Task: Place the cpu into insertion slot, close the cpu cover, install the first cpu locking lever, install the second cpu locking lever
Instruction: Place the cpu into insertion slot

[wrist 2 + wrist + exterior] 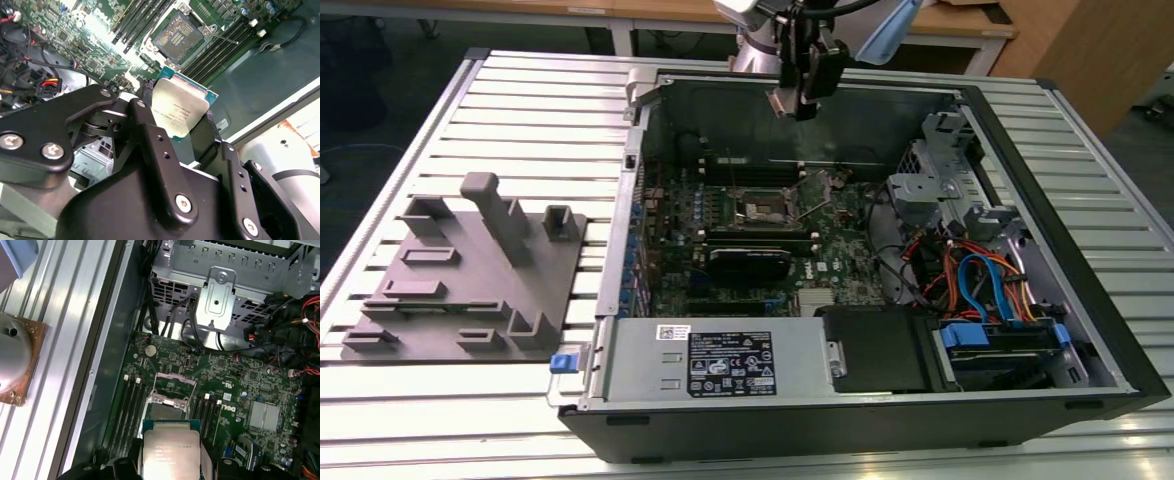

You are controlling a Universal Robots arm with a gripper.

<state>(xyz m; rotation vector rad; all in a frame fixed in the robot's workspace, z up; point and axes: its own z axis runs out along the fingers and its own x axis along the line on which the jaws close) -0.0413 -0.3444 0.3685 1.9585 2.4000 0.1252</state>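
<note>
While fingers (150, 140) clamp cpu (177, 107), both wrist views show insertion slot (176, 36) (169, 412) uncovered.

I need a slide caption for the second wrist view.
Black gripper holds the square silver-grey cpu above the empty silver-rimmed insertion slot of the green motherboard.

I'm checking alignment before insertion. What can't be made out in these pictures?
1. The cpu underside: faces away in both wrist views.
2. The cpu's gripped end: behind the tool in the second wrist view, cut off by the picture's edge in the first wrist view.
3. Part of the slot: behind the cpu in the first wrist view.
4. The slot's pins: too small in the exterior view.
</note>
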